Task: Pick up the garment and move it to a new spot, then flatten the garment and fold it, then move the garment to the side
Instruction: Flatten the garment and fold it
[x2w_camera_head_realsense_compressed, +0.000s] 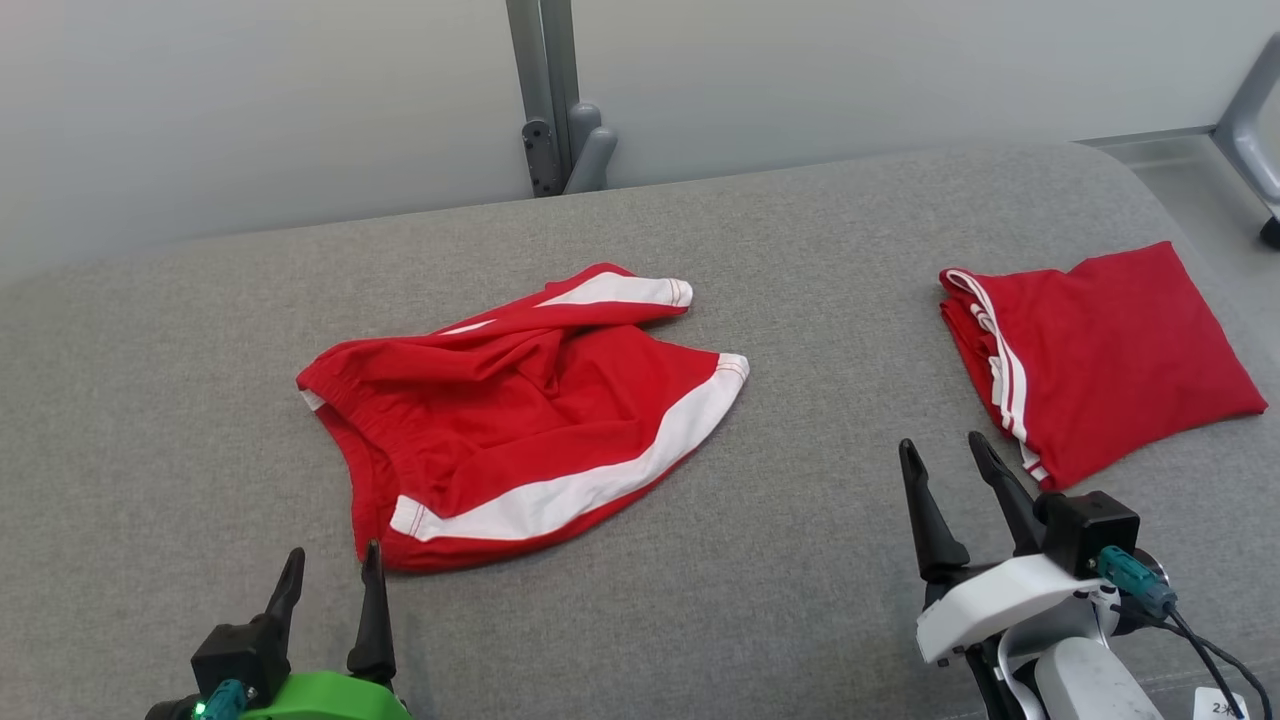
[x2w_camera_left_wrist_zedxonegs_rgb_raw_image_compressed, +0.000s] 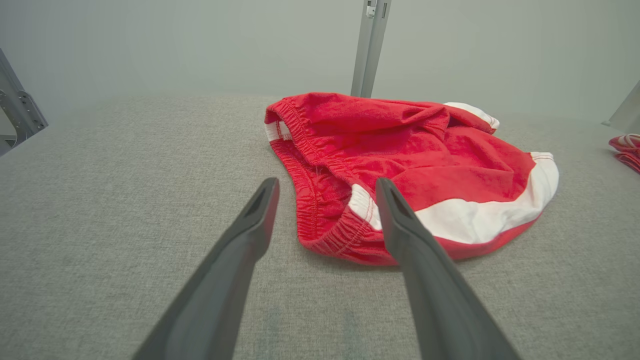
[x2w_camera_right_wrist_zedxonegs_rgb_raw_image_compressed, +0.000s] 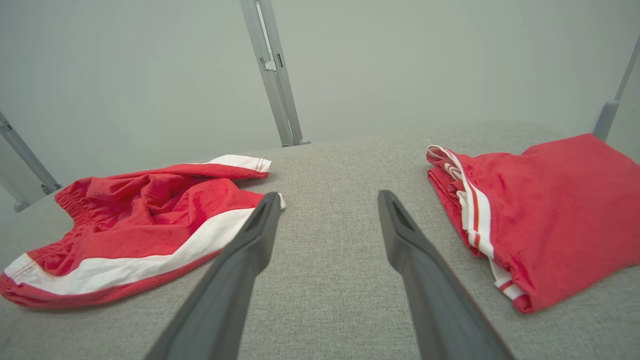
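- Crumpled red cloth shorts with white stripes (x2w_camera_head_realsense_compressed: 520, 410) lie mid grey fabric tabletop (x2w_camera_head_realsense_compressed: 200, 400).
- My left gripper (x2w_camera_head_realsense_compressed: 334, 550) gapes empty near their waistband.
- My right gripper (x2w_camera_head_realsense_compressed: 942, 442) gapes empty beside folded red shorts (x2w_camera_head_realsense_compressed: 1110, 350).

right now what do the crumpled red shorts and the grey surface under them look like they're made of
The crumpled red shorts look like soft knit cloth, perhaps cotton or a blend: matte, slightly fuzzy, draping in loose folds, with a gathered elastic waistband. The grey surface looks like woven upholstery fabric: heathered, matte, with a fine visible weave.
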